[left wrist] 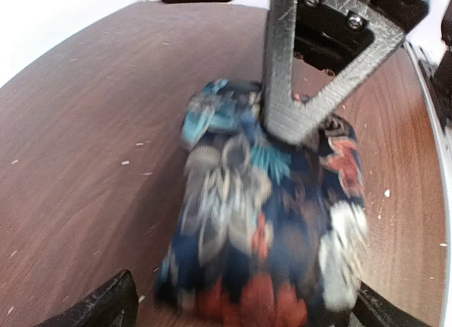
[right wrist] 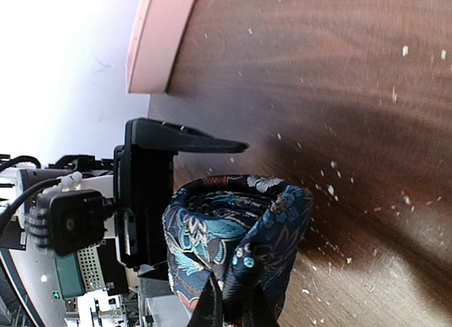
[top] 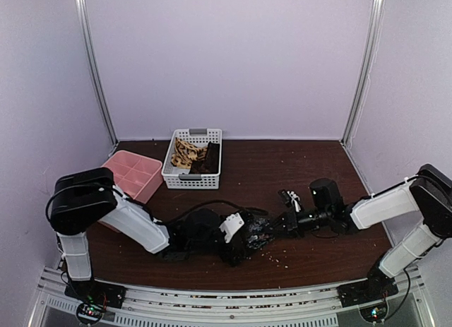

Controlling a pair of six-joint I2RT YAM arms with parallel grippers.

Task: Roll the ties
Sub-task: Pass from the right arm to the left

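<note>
Toward the back edge of the table (top: 318, 171), a white basket (top: 192, 177) is holding a tan tie (top: 185, 154) and a dark brown tie (top: 208, 159). Near the front edge, the left gripper (left wrist: 240, 313) is standing wide open around the rolled floral tie (left wrist: 261, 221), seemingly not touching it. The right gripper (right wrist: 229, 309) is pinching the roll's fabric, jaws closed.

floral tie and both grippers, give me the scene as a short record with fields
floral tie: rolled into a bundle, held above the table near the front centre
left gripper: open, one finger on each side of the roll
right gripper: shut on the floral tie, pinching the roll from the opposite end
tan tie: lying in the white basket
dark brown tie: same basket, beside the tan tie
pink tray: on the table, left of the basket
</note>
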